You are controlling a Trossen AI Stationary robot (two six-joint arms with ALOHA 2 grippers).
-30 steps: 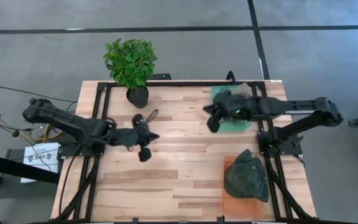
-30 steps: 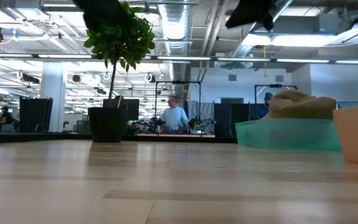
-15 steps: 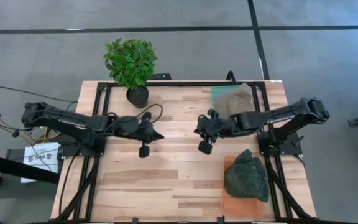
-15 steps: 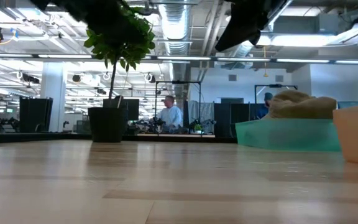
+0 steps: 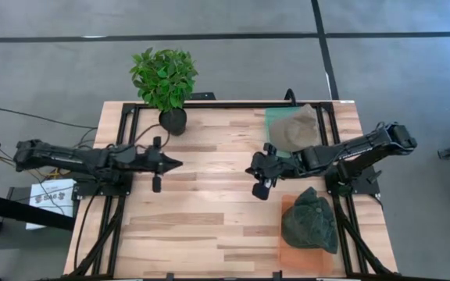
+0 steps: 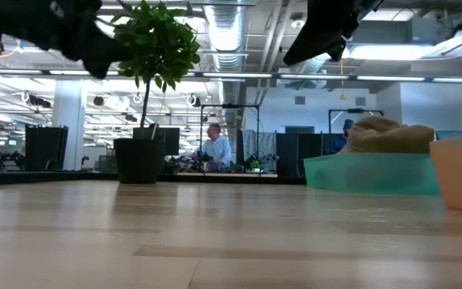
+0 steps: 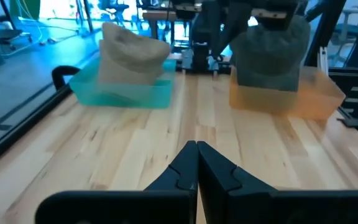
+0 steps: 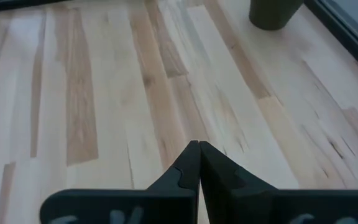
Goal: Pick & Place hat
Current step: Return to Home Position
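A tan hat [image 5: 297, 127] sits in a teal tray [image 5: 273, 117] at the table's far right; it also shows in the left wrist view [image 7: 131, 55] and the low view [image 6: 387, 133]. A dark green hat [image 5: 310, 221] rests on an orange tray [image 5: 285, 251] at the near right, and shows as well in the left wrist view [image 7: 272, 55]. My left gripper [image 5: 176, 163] hovers left of centre, shut and empty, pointing right. My right gripper [image 5: 251, 169] hovers at centre, shut and empty, pointing left, a little left of both trays.
A potted plant [image 5: 165, 78] stands at the far edge, left of centre, its dark pot [image 8: 275, 12] in the right wrist view. Bare wood lies between the two grippers and along the near left. A person [image 6: 215, 148] stands in the room beyond the table.
My right gripper has left the teal tray and moved toward the table's centre and a little nearer. My left gripper drew back a little toward the left edge as its arm stretched out level. Both hats have stayed in place.
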